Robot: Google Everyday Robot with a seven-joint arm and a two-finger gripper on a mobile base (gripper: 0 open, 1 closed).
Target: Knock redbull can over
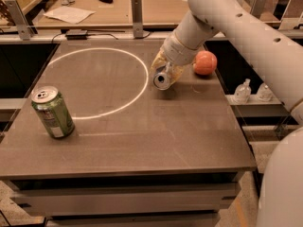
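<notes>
The redbull can (162, 80) is a slim silver can at the far middle of the table. It is tipped far over, with its silver top facing the camera. My gripper (167, 68) is right over and against the can, reaching in from the upper right and hiding most of the can's body. Whether the can rests flat on the table or is held tilted, I cannot tell.
A wider green can (52, 112) stands upright near the table's left edge. An orange ball (205, 63) lies just right of the gripper. A white circle (98, 82) is marked on the brown table (156, 136). A desk with papers stands behind.
</notes>
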